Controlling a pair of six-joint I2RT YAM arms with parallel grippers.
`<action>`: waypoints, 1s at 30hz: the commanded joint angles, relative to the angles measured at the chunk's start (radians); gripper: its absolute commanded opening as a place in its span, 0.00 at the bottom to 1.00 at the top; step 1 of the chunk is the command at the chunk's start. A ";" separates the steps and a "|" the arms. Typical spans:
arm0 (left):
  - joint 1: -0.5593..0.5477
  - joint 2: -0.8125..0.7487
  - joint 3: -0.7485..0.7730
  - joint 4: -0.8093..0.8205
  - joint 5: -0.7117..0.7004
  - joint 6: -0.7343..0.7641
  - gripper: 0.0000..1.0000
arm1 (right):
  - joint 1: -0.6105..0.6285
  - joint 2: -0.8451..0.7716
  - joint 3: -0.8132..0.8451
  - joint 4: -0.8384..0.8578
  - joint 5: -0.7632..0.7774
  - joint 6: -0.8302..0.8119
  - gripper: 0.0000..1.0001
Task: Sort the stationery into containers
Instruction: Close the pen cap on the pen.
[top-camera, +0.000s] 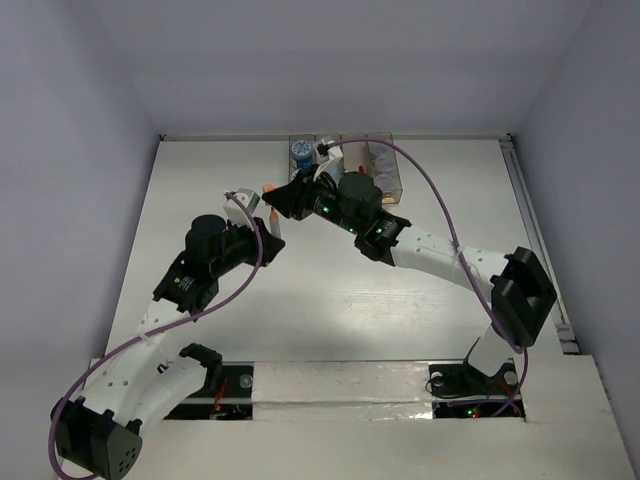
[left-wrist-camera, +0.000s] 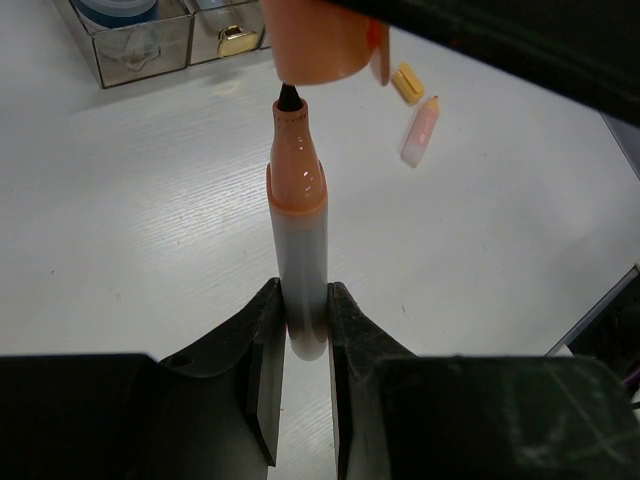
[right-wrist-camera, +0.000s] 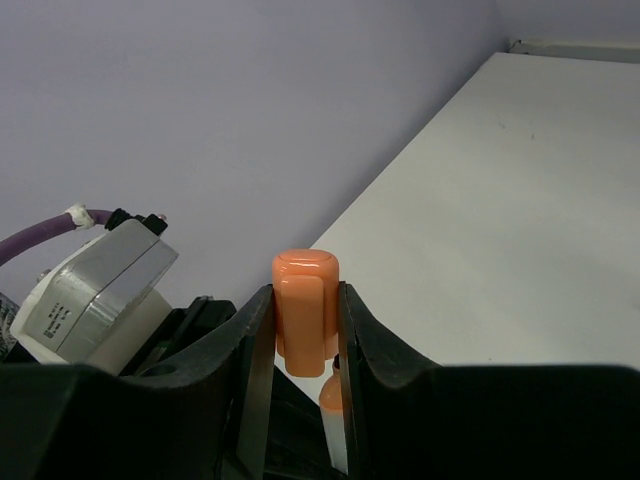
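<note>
My left gripper is shut on the lower end of a white marker. The marker points away from me, with its orange collar and bare black tip showing. My right gripper is shut on the marker's orange-red cap and holds it just over the tip; the cap is off the marker. In the top view both grippers meet left of the containers, the left one below the right one. The cap also shows in the left wrist view.
The clear bins stand at the far edge, with a blue-topped roll in one and a tan knob. A yellow stick and a pink stick lie loose on the white table beyond the marker.
</note>
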 joint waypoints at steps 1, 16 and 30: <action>0.005 -0.019 0.033 0.036 0.010 0.005 0.00 | 0.008 0.015 0.050 0.019 0.017 -0.016 0.00; 0.014 -0.027 0.033 0.037 0.002 0.002 0.00 | 0.008 0.010 0.030 0.011 0.049 -0.031 0.00; 0.032 -0.034 0.031 0.037 -0.007 -0.001 0.00 | 0.037 0.022 0.006 0.005 0.087 -0.058 0.00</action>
